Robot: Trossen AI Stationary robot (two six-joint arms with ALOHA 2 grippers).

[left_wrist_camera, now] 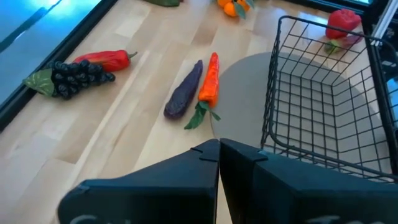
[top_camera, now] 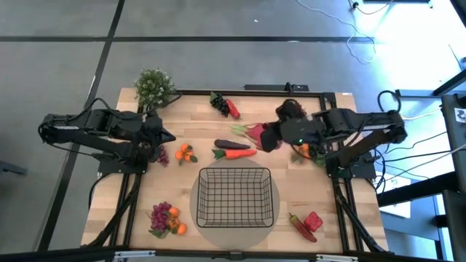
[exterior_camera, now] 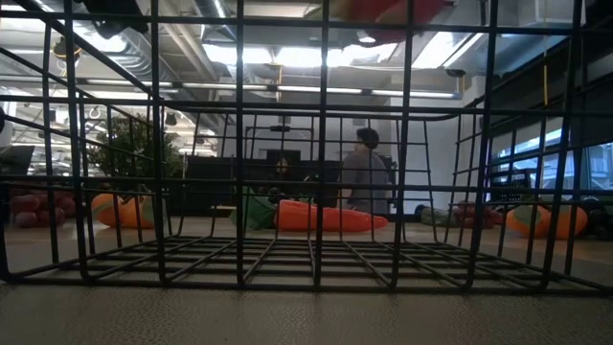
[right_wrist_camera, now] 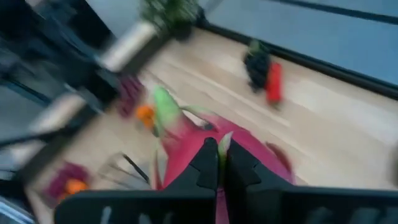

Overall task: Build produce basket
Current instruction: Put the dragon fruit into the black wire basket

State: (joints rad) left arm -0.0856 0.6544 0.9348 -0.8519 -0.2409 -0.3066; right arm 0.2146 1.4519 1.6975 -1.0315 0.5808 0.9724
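You are starting fresh: the basket [top_camera: 234, 196] is sitting empty, produce [top_camera: 234, 150] lying between the clenched left gripper [top_camera: 164, 136] and right gripper [top_camera: 268, 138].

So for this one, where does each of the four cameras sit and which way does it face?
High: overhead, straight down on the basket; both arms show.
Low: table height, through the basket mesh toward the carrot; left gripper's tip shows.
Left wrist: on the left gripper, jaws shut, facing basket and carrot.
Right wrist: on the right gripper, jaws shut, over pink produce.
Shared: high and left wrist show basket and carrot.
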